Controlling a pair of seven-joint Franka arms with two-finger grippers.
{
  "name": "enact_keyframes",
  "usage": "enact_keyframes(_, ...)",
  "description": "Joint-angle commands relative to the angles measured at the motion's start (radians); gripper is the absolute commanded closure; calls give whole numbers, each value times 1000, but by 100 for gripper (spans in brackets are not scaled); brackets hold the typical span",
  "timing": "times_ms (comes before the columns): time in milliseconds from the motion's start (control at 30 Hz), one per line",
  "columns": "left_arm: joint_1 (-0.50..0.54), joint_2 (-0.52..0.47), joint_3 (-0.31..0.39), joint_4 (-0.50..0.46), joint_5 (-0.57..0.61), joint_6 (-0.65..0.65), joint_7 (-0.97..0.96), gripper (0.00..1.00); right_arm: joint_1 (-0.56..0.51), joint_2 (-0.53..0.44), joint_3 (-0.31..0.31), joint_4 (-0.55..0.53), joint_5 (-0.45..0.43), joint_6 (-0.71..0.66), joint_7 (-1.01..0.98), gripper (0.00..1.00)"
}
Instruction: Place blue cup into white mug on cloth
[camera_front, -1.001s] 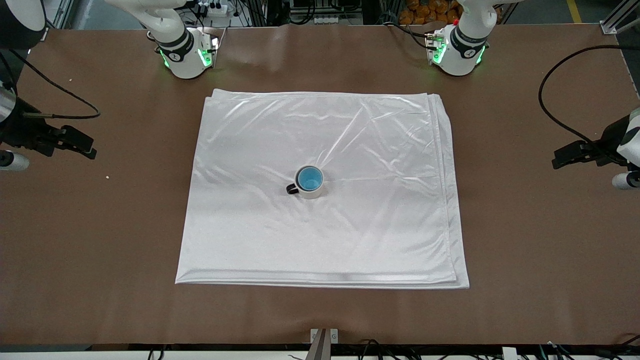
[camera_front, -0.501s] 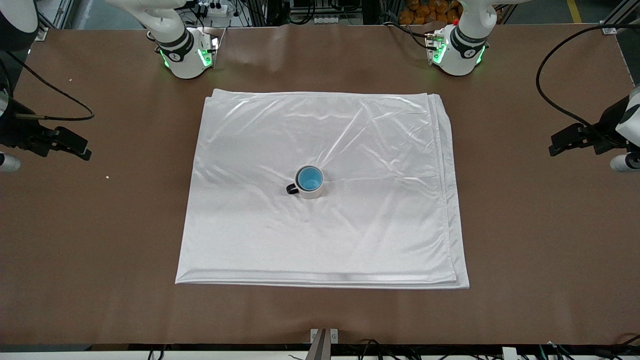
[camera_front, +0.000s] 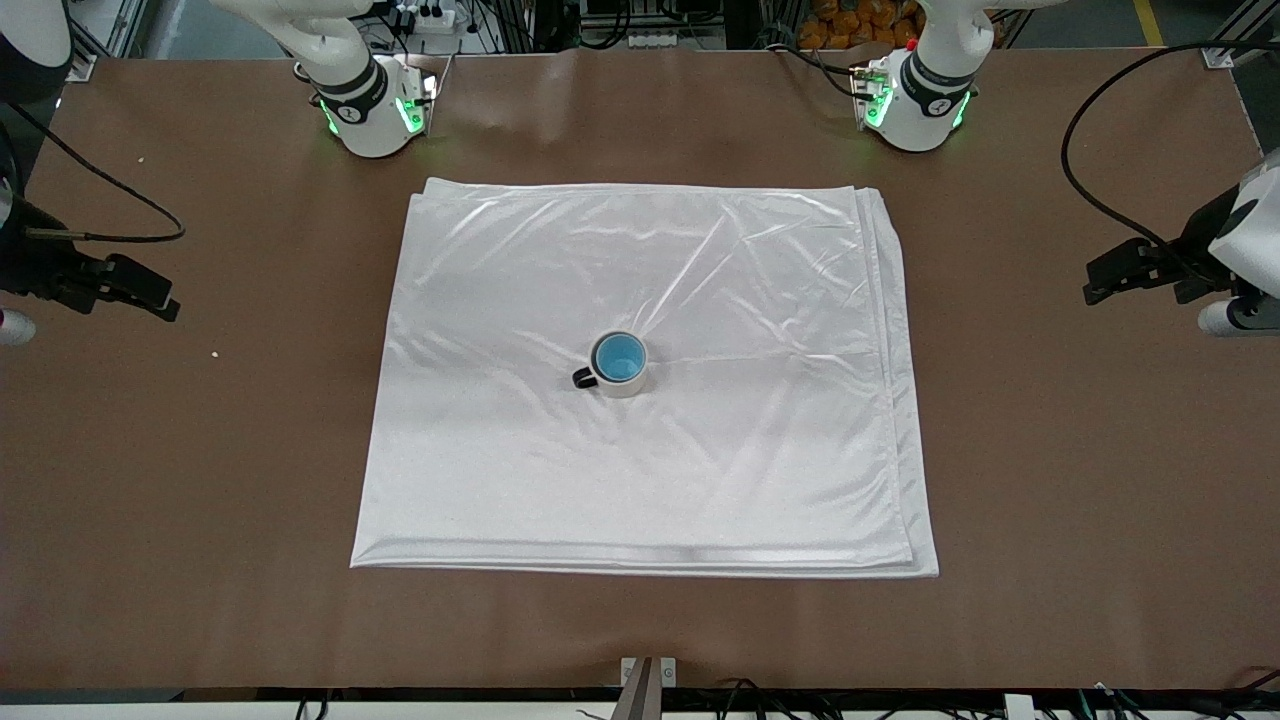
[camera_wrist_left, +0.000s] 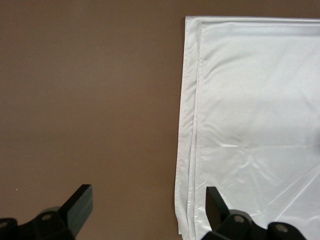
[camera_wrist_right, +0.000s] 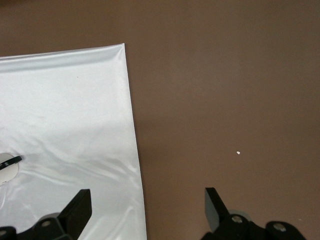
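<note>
- Sitting inside the white mug (camera_front: 622, 384), the blue cup (camera_front: 619, 356) shows only its bright blue inside and pale rim from the front view; the two are nested upright.
- The mug stands on the cloth (camera_front: 700, 450), about at its middle, with its small black handle pointing toward the right arm's end of the table and a little toward the front camera.
- The cloth lies flat on the brown table (camera_front: 1080, 480) — a large shiny white folded sheet with light creases, its layered edges showing along the side toward the left arm's end.
- The left gripper (camera_front: 1112, 278) hangs over bare table at the left arm's end, well apart from the cloth and the mug. In the left wrist view its fingers (camera_wrist_left: 79, 205) stand wide apart with nothing between them; beneath them lie brown table and the cloth's folded edge (camera_wrist_left: 192, 150).
- The right gripper (camera_front: 148, 292) hangs over bare table at the right arm's end, also well clear of the cloth. In the right wrist view its fingers (camera_wrist_right: 77, 210) are spread wide and empty — under them lie the cloth's edge (camera_wrist_right: 131, 125) and brown table, and a sliver of the mug (camera_wrist_right: 7, 167) shows at the frame's border.
- A tiny pale speck (camera_front: 215, 353) lies on the table between the right gripper and the cloth.
</note>
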Motion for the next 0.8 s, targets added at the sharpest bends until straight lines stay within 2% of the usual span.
enact_keyframes(0, 1, -16, 6, -15, -2, -9, 7, 0, -15, 9, 10, 16, 15, -4, 4, 0)
enact_keyframes(768, 10, -20, 6, -10, -7, -11, 17, 0, -15, 10, 9, 16, 16, -4, 0, 0)
